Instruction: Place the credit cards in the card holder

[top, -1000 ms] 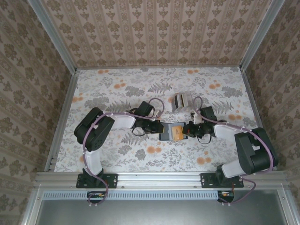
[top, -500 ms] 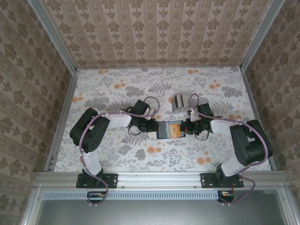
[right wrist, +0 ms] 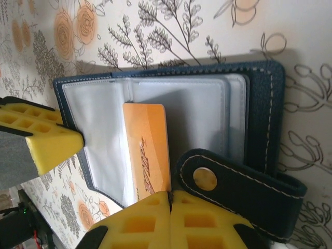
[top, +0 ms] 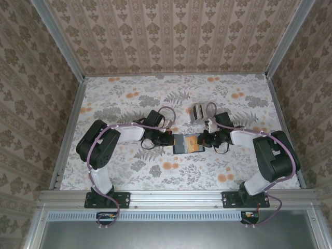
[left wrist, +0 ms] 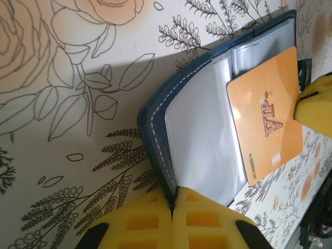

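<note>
Card holder (top: pixel 181 144): lies open on the floral table (top: pixel 119 98), near the middle, between the two grippers; navy cover down, clear plastic sleeves facing up.
Left gripper (left wrist: pixel 174 207): clamped tight on the holder's stitched navy edge; yellow pads meet along one seam with the cover's rim caught between them.
Gold-orange card (left wrist: pixel 267 124): rests flat on the clear sleeves of the holder's right half, "VIP" lettering facing up; one long edge faces the right arm; far edge inside a pocket or merely on top, cannot tell.
Right gripper (right wrist: pixel 170 202): pressed together on the outer long edge of the gold-orange card, pinching it just beside the snap tab.
Snap tab (right wrist: pixel 249 199): navy strap with pale stitching, lies across the holder's outer edge, round metal stud (right wrist: pixel 205 179) facing up, close to the right fingers but apart from the card.
Remaining cards (top: pixel 199 112): grey-beige stack on the table just beyond the holder, near the right wrist, touched by neither gripper.
Arms: both bent inward and low over the table, wrists facing each other across the open holder.
</note>
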Robot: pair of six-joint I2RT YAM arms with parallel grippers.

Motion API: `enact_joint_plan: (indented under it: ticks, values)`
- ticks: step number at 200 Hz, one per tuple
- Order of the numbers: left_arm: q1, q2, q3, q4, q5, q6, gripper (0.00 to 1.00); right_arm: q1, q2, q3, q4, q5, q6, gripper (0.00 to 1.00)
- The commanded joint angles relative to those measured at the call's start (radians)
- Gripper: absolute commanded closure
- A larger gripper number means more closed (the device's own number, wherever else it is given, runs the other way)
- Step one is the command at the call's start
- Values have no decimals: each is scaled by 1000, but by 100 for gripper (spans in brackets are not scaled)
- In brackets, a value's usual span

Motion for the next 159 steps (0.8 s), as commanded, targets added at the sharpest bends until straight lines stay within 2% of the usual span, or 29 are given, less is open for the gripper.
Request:
enact_joint_plan:
  ticks: [1, 37, 71, 99, 132, 159]
  values:
    - [-6, 17, 20, -70, 2, 48, 100, 2, 0, 25, -33, 49, -32, 100]
    - [-6, 17, 17, -73, 7, 48, 100, 4, 41, 21, 30, 19, -2, 100]
    - [-7, 2, 5, -72, 0, 47, 100, 14, 9, 27, -15, 55, -19, 100]
    - [-7, 7, -9, -47, 0, 35, 100, 39, 39, 70, -109, 80, -66, 100]
    - [-10, 0, -19, -30, -9, 32, 100, 104, 78, 71, -44, 86, -25, 100]
    - [-11, 0, -22, -29, -6, 35, 100, 118, 91, 50, 23, 88, 18, 100]
